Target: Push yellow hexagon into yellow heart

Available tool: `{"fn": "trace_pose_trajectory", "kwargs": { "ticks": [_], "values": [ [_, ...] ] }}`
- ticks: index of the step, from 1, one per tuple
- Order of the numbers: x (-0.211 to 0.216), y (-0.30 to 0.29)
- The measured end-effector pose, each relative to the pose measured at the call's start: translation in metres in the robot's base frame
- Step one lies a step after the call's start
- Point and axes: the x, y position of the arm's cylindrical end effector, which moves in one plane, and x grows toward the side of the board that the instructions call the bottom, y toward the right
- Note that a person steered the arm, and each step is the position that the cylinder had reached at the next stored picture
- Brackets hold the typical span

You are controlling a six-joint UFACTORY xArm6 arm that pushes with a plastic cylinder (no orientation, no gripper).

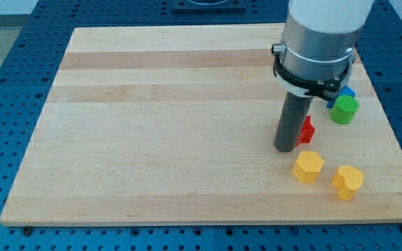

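The yellow hexagon (308, 166) lies on the wooden board near the view's lower right. The yellow heart (347, 181) lies just to its right and slightly lower, a small gap between them. My tip (284, 148) rests on the board just up and to the left of the hexagon, close to it but apart. A red block (306, 130) sits right beside the rod on its right, partly hidden by it.
A green block (344, 109) stands to the upper right of the red block. A blue block (346, 91) shows just above it, mostly hidden by the arm. The board's right edge (395, 139) and bottom edge run close to the yellow blocks.
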Motion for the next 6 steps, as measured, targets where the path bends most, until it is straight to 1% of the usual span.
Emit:
{"fn": "trace_pose_trajectory", "kwargs": {
  "ticks": [1, 2, 3, 4, 6],
  "values": [
    [0.022, 0.0],
    [0.034, 0.005],
    [0.033, 0.009],
    [0.02, 0.01],
    [0.028, 0.034]
  ]
}}
